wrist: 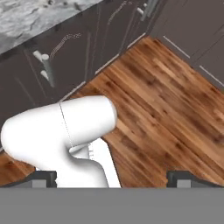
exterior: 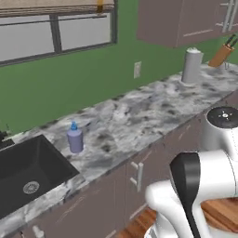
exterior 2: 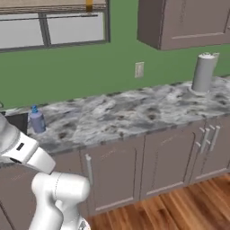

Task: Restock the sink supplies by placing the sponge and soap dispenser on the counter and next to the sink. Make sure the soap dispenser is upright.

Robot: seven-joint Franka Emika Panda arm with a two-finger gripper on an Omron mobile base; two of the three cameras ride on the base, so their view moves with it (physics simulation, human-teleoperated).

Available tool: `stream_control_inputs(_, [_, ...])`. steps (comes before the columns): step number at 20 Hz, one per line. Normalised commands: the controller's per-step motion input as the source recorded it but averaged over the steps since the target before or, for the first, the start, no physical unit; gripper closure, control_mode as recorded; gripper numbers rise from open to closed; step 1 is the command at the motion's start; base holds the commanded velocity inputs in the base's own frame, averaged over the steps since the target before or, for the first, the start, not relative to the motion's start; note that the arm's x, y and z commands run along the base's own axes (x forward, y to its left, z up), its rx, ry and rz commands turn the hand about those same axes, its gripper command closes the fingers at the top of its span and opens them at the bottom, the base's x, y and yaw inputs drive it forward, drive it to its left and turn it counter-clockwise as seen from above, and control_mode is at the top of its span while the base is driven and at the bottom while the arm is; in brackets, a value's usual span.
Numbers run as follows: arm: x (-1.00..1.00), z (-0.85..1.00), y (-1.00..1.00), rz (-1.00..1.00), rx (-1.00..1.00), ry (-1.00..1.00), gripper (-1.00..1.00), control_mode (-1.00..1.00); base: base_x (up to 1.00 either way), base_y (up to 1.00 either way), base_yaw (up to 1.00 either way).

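sink (exterior: 28, 172): cut by left edge, faucet barely seen | knife block (exterior: 222, 53): cropped at right edge | upper cabinets (exterior 2: 188, 22): cut off at top

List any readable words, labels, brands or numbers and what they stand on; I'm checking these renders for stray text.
None can be read.
soap dispenser: plain lavender-grey body, no label.
pale grey cylinder: no print.
wall outlet: blank plate.
knife block: no marking that can be made out.
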Motion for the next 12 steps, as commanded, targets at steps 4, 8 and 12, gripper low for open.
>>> stream_control_inputs(4, [0.0, 0.0, 0.0, 0.0, 0.0, 0.0, -1.0, 1.0, -0.34, -0.21, -0.82])
stream_control_inputs(8, [0.0, 0.0, 0.0, 0.0, 0.0, 0.0, -1.0, 1.0, -0.07, -0.1, -0.93])
stream_control_inputs(12, [0.0, 0.0, 0.0, 0.0, 0.0, 0.0, -1.0, 1.0, 0.0, -0.3, -0.93])
